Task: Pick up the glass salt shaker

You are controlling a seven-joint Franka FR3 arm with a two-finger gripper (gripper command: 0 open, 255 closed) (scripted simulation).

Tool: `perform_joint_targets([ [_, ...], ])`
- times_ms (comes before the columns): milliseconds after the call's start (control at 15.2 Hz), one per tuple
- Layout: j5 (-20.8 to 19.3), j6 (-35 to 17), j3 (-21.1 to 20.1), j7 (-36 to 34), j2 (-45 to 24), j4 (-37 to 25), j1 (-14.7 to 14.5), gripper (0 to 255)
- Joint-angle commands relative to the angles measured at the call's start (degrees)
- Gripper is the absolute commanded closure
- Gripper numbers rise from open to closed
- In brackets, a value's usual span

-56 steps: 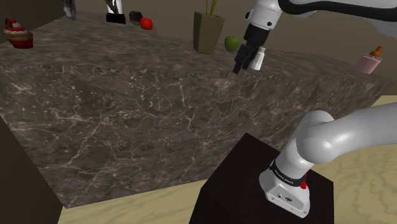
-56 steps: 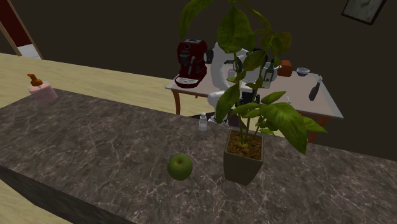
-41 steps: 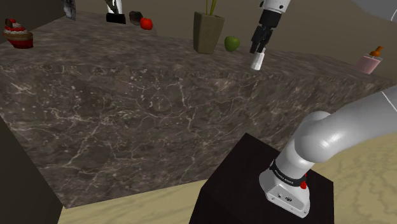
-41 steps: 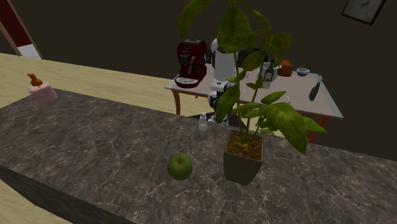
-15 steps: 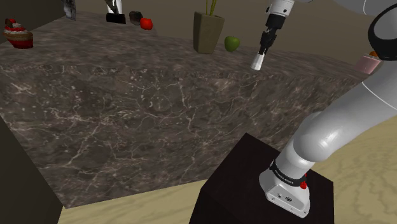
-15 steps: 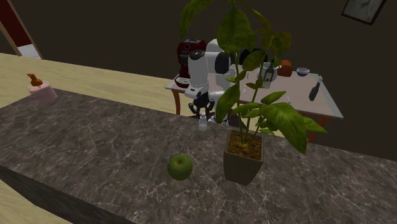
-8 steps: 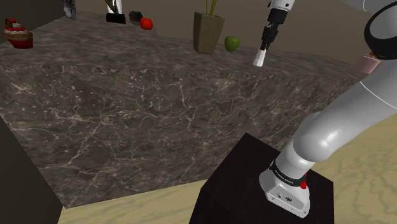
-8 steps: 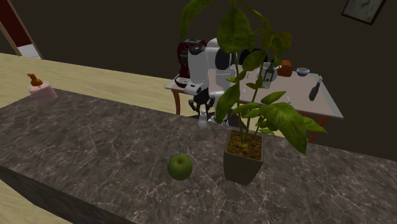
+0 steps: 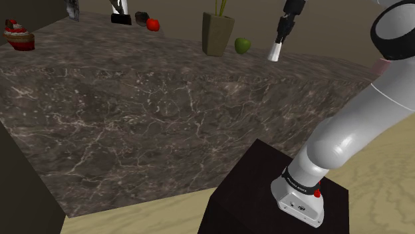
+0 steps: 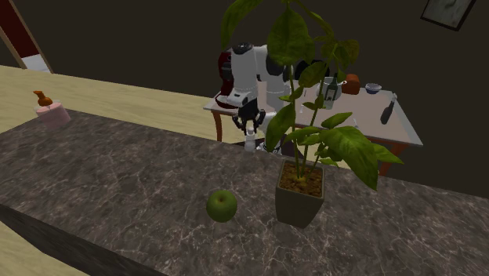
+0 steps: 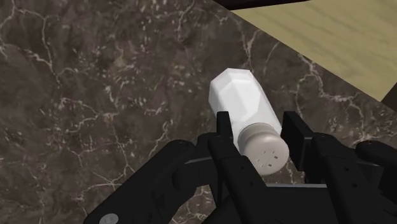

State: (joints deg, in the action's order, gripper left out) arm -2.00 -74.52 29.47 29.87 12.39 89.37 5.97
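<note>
Above counter, pincer clasps salt shaker, prob. airborne.

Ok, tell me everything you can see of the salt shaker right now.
The salt shaker is white and faceted, with a grey cap pierced by small holes. The pincer is shut on it just below the cap, one black finger on each side. It hangs cap-up, seemingly just clear of the dark veined counter, near its edge.
</note>
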Motion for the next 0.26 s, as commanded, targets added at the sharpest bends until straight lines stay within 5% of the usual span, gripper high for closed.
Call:
perform_joint_targets([
  [0,0.4,1.8,0.3,0.3,-0.9,-2.6,0.0,255],
  [198,0.6,2.8,0.4,0.5,-1.6,-4.2,0.0,255],
])
